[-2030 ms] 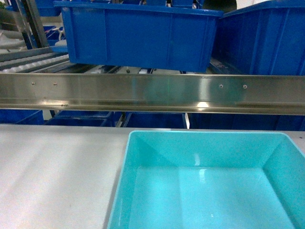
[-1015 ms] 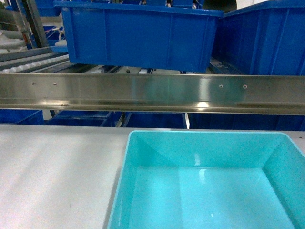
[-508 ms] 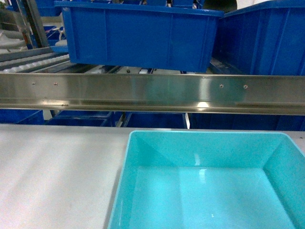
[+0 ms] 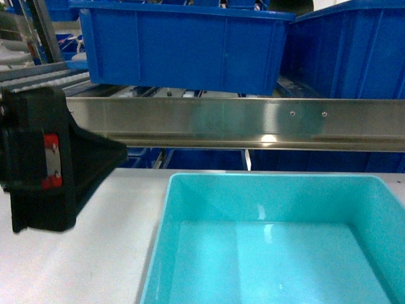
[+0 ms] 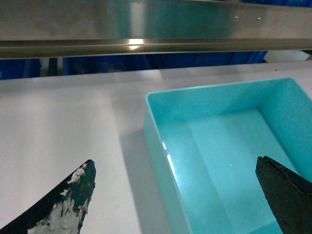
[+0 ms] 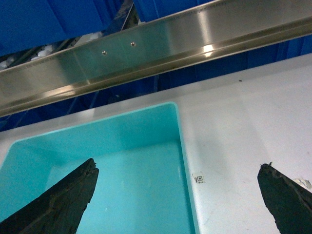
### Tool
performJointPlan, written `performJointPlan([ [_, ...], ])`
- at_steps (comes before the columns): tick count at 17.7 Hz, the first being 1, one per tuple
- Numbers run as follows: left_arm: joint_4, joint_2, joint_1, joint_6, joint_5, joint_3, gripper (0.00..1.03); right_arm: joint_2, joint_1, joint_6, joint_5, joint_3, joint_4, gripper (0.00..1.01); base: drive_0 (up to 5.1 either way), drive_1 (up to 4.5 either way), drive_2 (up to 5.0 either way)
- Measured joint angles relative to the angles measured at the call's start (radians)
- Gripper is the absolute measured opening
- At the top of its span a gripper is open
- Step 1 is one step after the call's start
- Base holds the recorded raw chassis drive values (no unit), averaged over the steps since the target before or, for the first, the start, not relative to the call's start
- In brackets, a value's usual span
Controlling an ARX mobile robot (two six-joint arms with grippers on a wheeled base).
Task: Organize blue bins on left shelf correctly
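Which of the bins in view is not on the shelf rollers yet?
The light turquoise bin. It sits on the white table in front of the steel rail, while the royal-blue bins stand on the shelf behind.

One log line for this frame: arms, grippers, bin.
left gripper: open, straddling left wall of turquoise bin | right gripper: open, straddling its right wall | bin: empty, on white table | royal-blue bins: on shelf
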Motion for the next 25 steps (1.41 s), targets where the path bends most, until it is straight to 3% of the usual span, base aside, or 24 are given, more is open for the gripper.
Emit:
performJointPlan([
  [4, 0.003, -0.01, 0.005, 0.0, -0.006, -0.005, 0.98, -0.006, 0.001, 0.018, -0.008, 0.0, 0.005, 0.98, 0.0, 0.0, 0.0],
  [5, -0.016, 0.022, 0.001, -0.021, 0.019, 0.007, 0.98, 0.008, 0.001, -0.002, -0.05, 0.001, -0.01, 0.98, 0.0, 0.0, 0.0],
  [6, -0.017, 0.099, -0.012, -0.072, 0.043, 0.024, 0.98, 0.053, 0.022, -0.043, -0.056, 0.003, -0.019, 0.98, 0.0, 0.0, 0.0],
  [8, -0.019, 0.19, -0.034, -0.167, 0.043, 0.035, 0.98, 0.127, 0.088, -0.163, -0.029, 0.016, -0.099, 0.98, 0.0, 0.0, 0.0],
  [9, 0.001, 0.21, -0.035, -0.194, 0.03, 0.035, 0.98, 0.152, 0.122, -0.202, -0.004, 0.035, -0.105, 0.98, 0.0, 0.0, 0.0],
  [12, 0.041, 0.253, -0.011, -0.28, 0.034, 0.031, 0.98, 0.216, 0.209, -0.264, 0.051, 0.084, -0.133, 0.98, 0.0, 0.0, 0.0],
  [14, 0.059, 0.275, 0.024, -0.311, 0.075, 0.02, 0.98, 0.283, 0.281, -0.263, 0.134, 0.11, -0.117, 0.98, 0.0, 0.0, 0.0],
  [17, 0.059, 0.29, 0.04, -0.309, 0.101, 0.019, 0.98, 0.338, 0.317, -0.246, 0.174, 0.129, -0.1, 0.98, 0.0, 0.0, 0.0],
  [20, 0.024, 0.33, 0.043, -0.255, 0.141, 0.033, 0.98, 0.449, 0.322, -0.215, 0.219, 0.163, -0.044, 0.98, 0.0, 0.0, 0.0],
  [21, 0.016, 0.355, 0.03, -0.212, 0.141, 0.06, 0.98, 0.497, 0.31, -0.199, 0.218, 0.177, -0.01, 0.98, 0.0, 0.0, 0.0],
  [23, -0.016, 0.39, -0.013, -0.147, 0.124, 0.111, 0.98, 0.531, 0.242, -0.192, 0.178, 0.191, 0.033, 0.98, 0.0, 0.0, 0.0],
  [25, -0.023, 0.422, -0.042, -0.102, 0.061, 0.128, 0.98, 0.531, 0.185, -0.192, 0.119, 0.195, 0.067, 0.98, 0.0, 0.0, 0.0],
])
